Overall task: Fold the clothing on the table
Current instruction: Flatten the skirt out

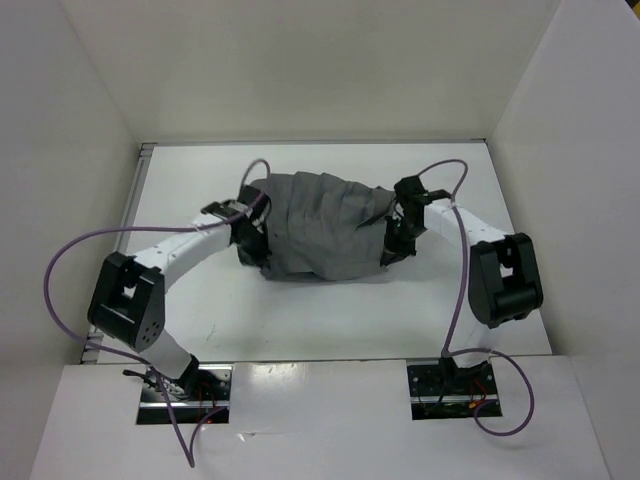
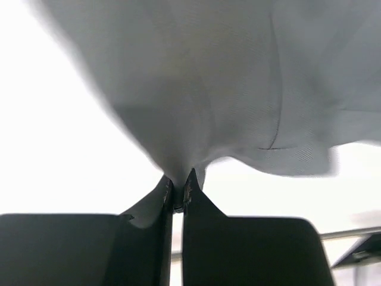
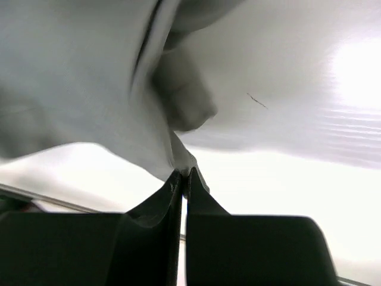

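White tabletop (image 1: 330, 320), boxed by white walls (image 1: 300, 60) on 3 sides, top view. Fig.: the clothing (image 1: 320, 228) slung between my two grippers at approx. mid-table, bunched and sagging. Whether its lower edge touches the surface, I cannot tell. My left gripper (image 2: 177, 192) has its jaws pressed together on a peak of grey fabric at the garment's left side. My right gripper (image 3: 183, 179) pinches the right side likewise.

Step in hand, as I judge it: lift both held edges and draw them apart to spread the garment. To do it well:
- hold both pinches firm;
- move L and R at matched height and pace, so the cloth spreads w/o twisting;
- lay the edge flat before letting go.

Count: 1 garment, 2 grippers, 1 table. Tag not visible.
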Motion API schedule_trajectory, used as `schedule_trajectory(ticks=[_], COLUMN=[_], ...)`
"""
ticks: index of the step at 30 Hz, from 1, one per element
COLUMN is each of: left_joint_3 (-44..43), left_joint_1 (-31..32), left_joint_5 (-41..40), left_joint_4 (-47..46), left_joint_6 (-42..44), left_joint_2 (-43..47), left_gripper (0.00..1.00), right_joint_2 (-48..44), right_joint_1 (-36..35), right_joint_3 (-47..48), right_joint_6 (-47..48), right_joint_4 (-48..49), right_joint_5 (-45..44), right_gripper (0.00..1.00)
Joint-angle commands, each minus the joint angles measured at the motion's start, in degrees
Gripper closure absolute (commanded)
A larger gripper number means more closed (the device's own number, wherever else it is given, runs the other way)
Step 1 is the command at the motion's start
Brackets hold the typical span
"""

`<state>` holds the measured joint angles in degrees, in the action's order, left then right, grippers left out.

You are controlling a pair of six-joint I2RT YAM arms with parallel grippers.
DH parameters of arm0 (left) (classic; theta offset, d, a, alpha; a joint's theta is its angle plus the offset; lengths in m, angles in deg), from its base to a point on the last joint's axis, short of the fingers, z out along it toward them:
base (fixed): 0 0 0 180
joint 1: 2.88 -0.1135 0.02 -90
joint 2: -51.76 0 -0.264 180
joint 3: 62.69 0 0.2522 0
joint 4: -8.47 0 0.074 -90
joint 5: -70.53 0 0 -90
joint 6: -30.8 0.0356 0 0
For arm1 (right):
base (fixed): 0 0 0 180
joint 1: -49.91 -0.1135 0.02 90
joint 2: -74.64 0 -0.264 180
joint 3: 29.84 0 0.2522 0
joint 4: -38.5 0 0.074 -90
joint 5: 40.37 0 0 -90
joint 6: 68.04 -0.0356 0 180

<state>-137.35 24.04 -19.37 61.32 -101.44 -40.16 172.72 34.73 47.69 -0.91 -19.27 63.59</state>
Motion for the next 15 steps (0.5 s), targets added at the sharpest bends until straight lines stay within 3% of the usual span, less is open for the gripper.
schedule_trajectory(ticks=[1, 5, 8, 12, 15], left_joint_3=[-10.96, -25.29, -37.49, -42.54, -41.15], left_joint_1=[-7.21, -14.78, -17.42, -18.83, -19.97], left_joint_5=[-2.48, 2.35, 11.03, 17.99, 25.37], left_joint_4=[0.11, 0.72, -1.38, -2.52, -3.06], left_joint_6=[7.6, 12.96, 15.51, 16.05, 16.05], left_joint_2=[5.17, 1.5, -2.02, -5.29, -5.29], left_gripper=[1.0, 1.0, 1.0, 1.0, 1.0], right_joint_2=[-7.81, -9.23, -8.62, -8.61, -11.15], right_joint_1=[3.66, 9.54, 10.08, 10.08, 10.08], right_joint_3=[9.86, 24.87, 31.65, 35.46, 35.99], right_joint_6=[0.01, 1.08, 1.6, 1.6, 1.6], right_joint_4=[-3.53, -6.18, -5.57, -4.16, -3.28], right_joint_5=[-1.82, -3.15, -1.13, 0.8, 2.03], right_gripper=[1.0, 1.0, 1.0, 1.0, 1.0])
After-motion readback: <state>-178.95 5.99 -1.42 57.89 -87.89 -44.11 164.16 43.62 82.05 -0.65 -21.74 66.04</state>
